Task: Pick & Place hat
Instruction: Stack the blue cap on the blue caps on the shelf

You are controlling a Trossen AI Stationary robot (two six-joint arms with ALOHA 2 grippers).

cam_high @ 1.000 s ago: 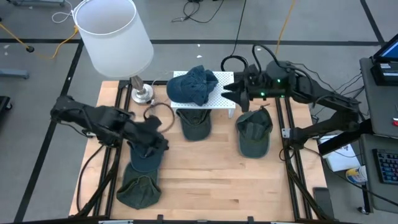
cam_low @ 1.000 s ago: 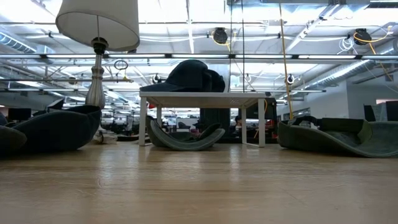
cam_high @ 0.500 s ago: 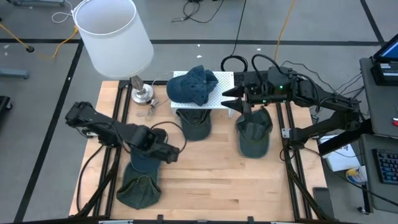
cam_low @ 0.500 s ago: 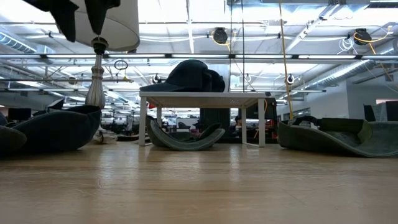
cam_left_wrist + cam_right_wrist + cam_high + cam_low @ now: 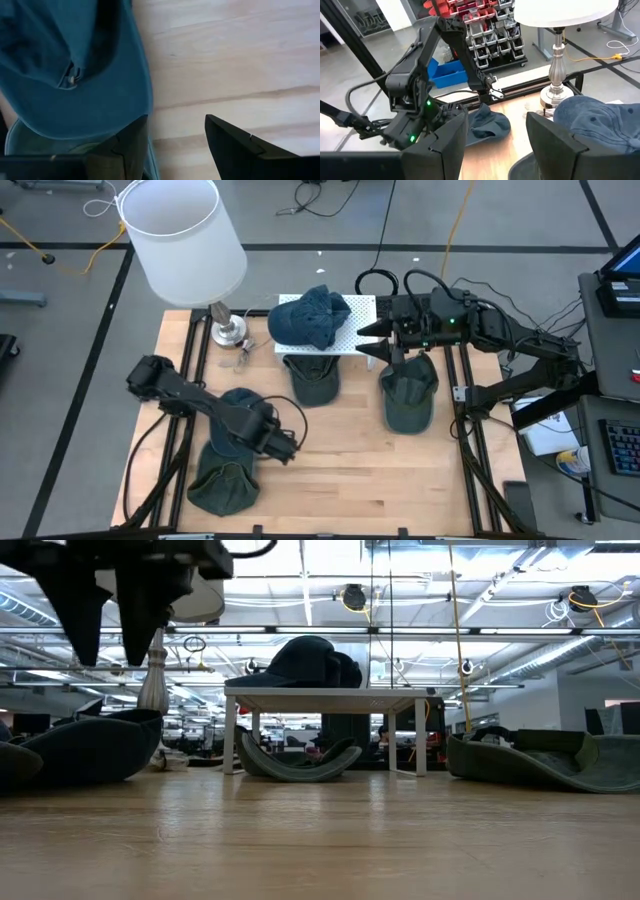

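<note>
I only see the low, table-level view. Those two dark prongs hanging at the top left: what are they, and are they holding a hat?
Observer: That is the left gripper, open and empty, above bare wood right beside a blue cap.
Operator: Where is the other arm? I see none.
Observer: The right gripper, also open, hangs by the right end of the white stand, at the back edge of a green cap.
Operator: How many hats in all?
Observer: Five. Besides those two: a blue hat on the stand, a green hat partly under it, and a front-left green cap.
</note>
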